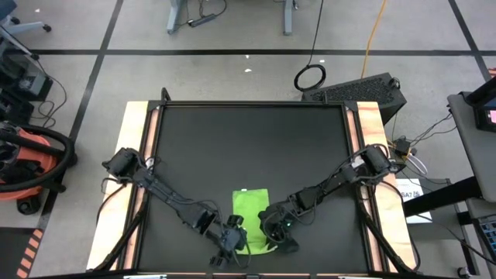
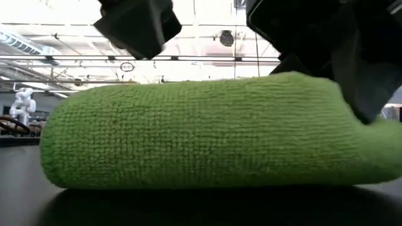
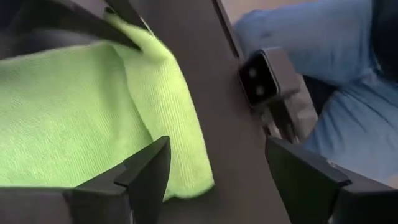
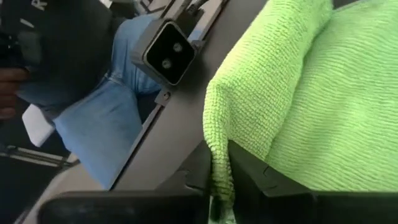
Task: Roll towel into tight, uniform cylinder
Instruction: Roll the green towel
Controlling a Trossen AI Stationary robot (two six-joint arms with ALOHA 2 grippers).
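Note:
The lime-green towel [image 1: 250,219] lies on the black mat [image 1: 248,147] close to the near edge. Its near end is rolled into a thick bulge [image 2: 201,138], and the flat rest runs toward the far side. My left gripper [image 3: 217,180] is open at the roll's left end, one finger over the cloth and one over bare mat. In the low view my left gripper [image 2: 135,25] hangs clear above the towel. My right gripper [image 4: 217,193] is shut on the towel at the roll's right end [image 2: 352,81]. My right gripper pinches a fold of the towel [image 4: 219,168] between its two fingers, at the right end of the rolled near part. The fingers slant downward from the table's right side. The towel rests on the mat; the pinched fold stands up a little from it.
A grey camera box [image 4: 165,53] sits at the table's near edge, just beyond the roll. A person in blue trousers [image 3: 329,68] sits past that edge. Wooden strips [image 1: 136,155] border the mat on both sides. Bare mat stretches toward the far edge.

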